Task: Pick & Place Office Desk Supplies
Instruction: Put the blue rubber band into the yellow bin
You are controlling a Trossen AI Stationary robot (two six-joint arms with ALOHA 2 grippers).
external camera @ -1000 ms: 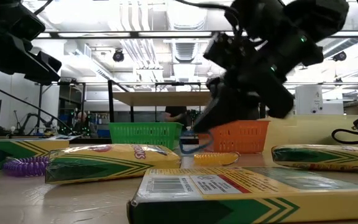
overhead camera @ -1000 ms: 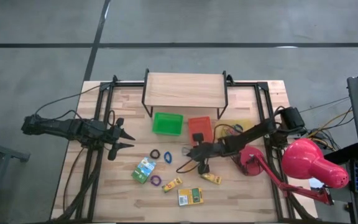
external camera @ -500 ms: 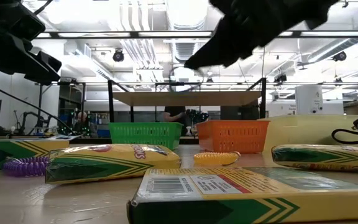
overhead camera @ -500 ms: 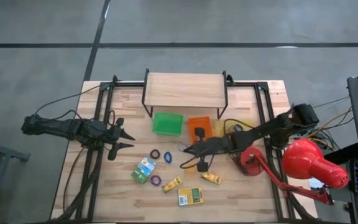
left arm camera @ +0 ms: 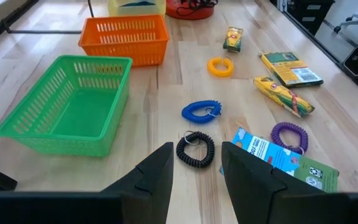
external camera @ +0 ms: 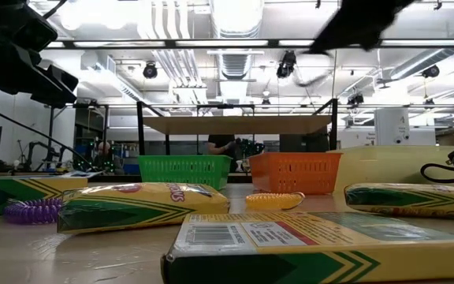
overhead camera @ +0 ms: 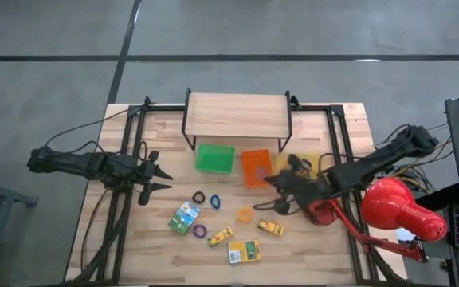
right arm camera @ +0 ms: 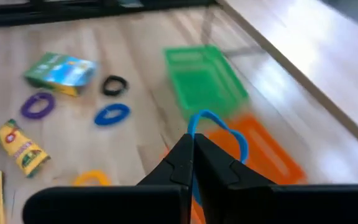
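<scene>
Yellow and green printed boxes lie toward the counter's (overhead camera: 325, 119) front, but you cannot read any brand on them; the nearest box (external camera: 321, 246) in the low view shows only a barcode and small print too fine to make out. Another box (left arm camera: 284, 160) with a blue and white face lies beside the purple band (left arm camera: 289, 136), its print also unreadable.

Your right hand (right arm camera: 192, 163) is pinched fully shut on a blue band (right arm camera: 219, 134), which loops up from between its fingertips. In the high view that hand (overhead camera: 268, 180) hangs over the counter just beside the orange tray (overhead camera: 255, 167), its arm stretched in from the right past the red lamp (overhead camera: 401, 209).

Your left hand (overhead camera: 164, 176) waits at the counter's left side, jaws partly apart and holding nothing. Ahead of its fingers (left arm camera: 156, 174) lie a black band (left arm camera: 195, 149), a second blue band (left arm camera: 201, 111), an orange band (left arm camera: 220, 66) and the green tray (left arm camera: 67, 104).
</scene>
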